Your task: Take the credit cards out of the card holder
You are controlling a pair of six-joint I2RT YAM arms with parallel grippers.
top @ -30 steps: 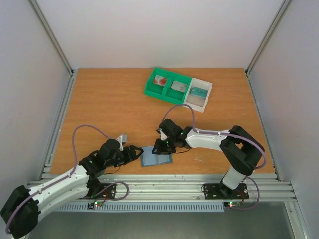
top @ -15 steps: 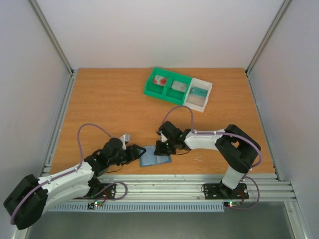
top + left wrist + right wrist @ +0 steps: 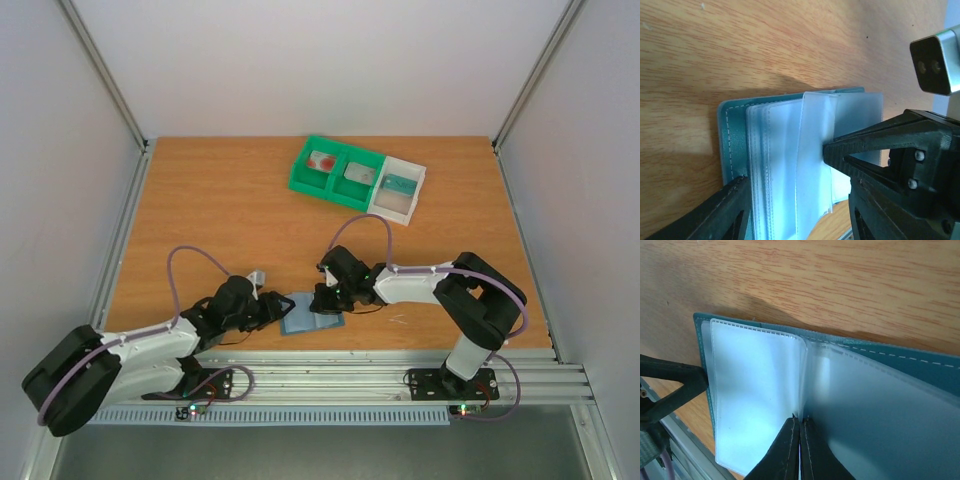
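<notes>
Wood-grain tabletop (image 3: 200, 220) is seen from above, the card holder (image 3: 312, 315) open at its near edge. Left wrist: the left fingers (image 3: 837, 150) are spread astride its leaves. Right wrist: the right fingers (image 3: 799, 432) are clamped on a clear sleeve (image 3: 755, 390), judged limp and slippery, best pinched at its edge.

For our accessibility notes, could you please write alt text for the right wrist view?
The right gripper, fingertips closed together, touches the edge of a clear sleeve in the open teal card holder lying on a wooden table. One finger of the left gripper reaches the holder's edge at frame left.
</notes>
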